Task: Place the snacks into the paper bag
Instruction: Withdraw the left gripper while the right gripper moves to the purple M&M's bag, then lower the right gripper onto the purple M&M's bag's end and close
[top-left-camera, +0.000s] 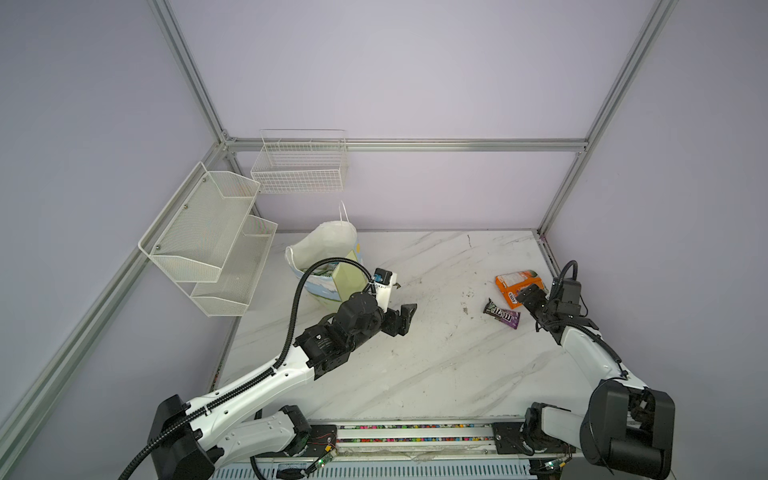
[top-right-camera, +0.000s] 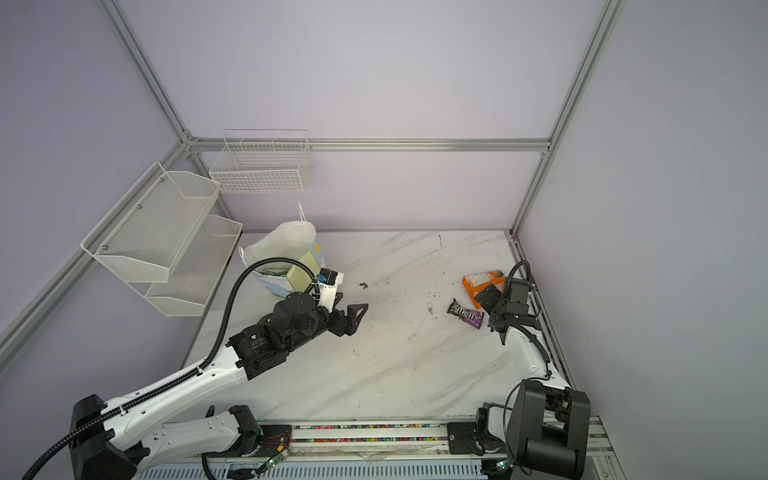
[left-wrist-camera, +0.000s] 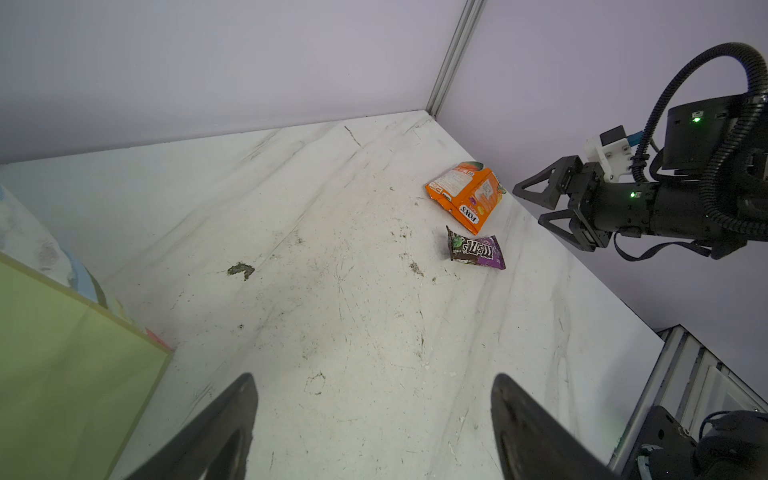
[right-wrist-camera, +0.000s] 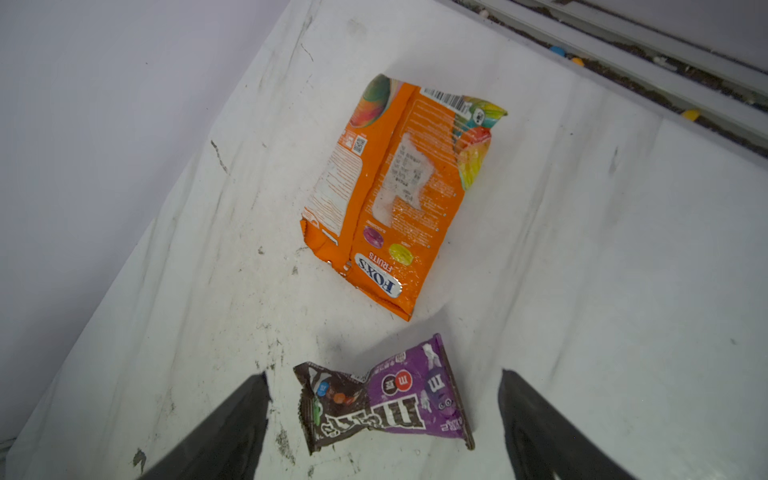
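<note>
worktop (top-left-camera: 436, 374): white marbled, scuffed; near corners hidden behind the left arm (top-left-camera: 257, 382) and right arm (top-left-camera: 586, 349)
paper bag (top-left-camera: 347, 286): upright at the far left of the worktop, a pale green side facing the camera; the left arm's cable (top-left-camera: 297, 299) crosses its mouth, and the packets inside show only as teal and green slivers, count unclear
left fingers (left-wrist-camera: 226, 428): wide apart, empty, just beside the paper bag over bare worktop; only their ends show in the left wrist view
right fingers (right-wrist-camera: 536, 428): wide apart, holding nothing; height above the worktop cannot be told
orange packet (right-wrist-camera: 395, 195): flat at far right, partly covered by the right fingers in both top views
purple wrapper (right-wrist-camera: 386, 407): just beside the orange packet, not touching it, seen between the right fingers in the right wrist view
</note>
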